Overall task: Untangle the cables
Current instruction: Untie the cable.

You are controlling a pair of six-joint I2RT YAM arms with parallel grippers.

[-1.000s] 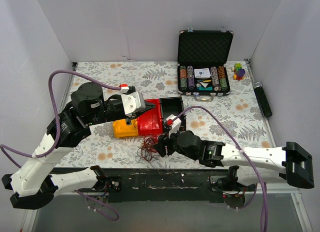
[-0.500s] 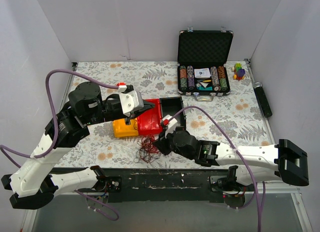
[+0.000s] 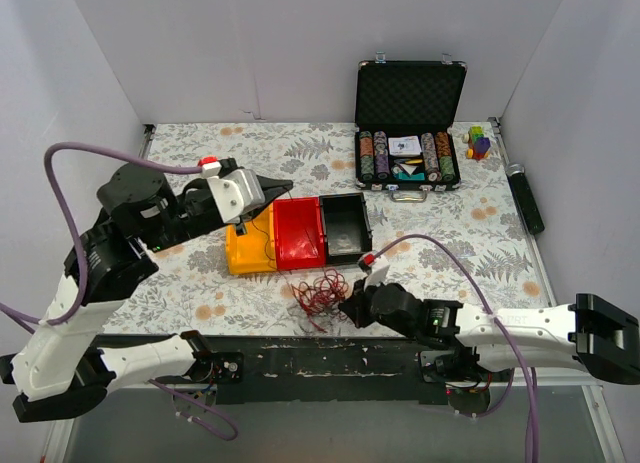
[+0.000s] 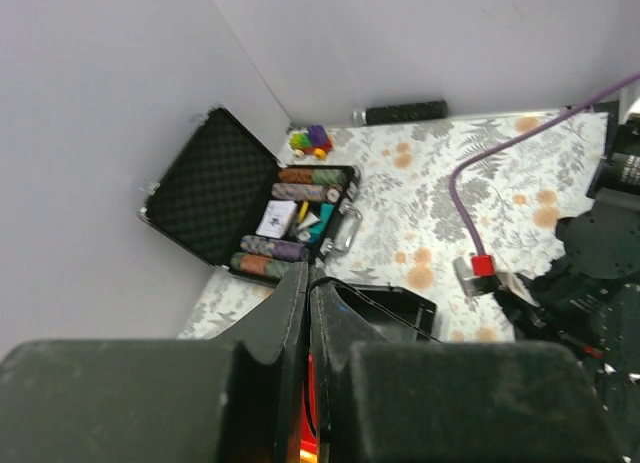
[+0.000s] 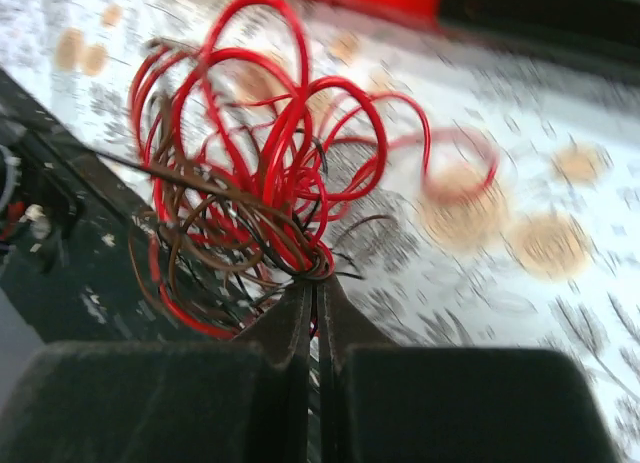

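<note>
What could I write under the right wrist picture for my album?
The right gripper pinches a tangle of red and dark cables, with the flowery table behind.

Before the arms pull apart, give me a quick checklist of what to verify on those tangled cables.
1. Right gripper shut on the cables: ok.
2. Left gripper shut on a black strand: ok.
3. Strands separated: not ok, knotted at the right fingertips.
4. Black strand clear of the yellow bin: cannot tell.
5. Bundle on the table: not ok, held just above it, close to the front edge.
</note>
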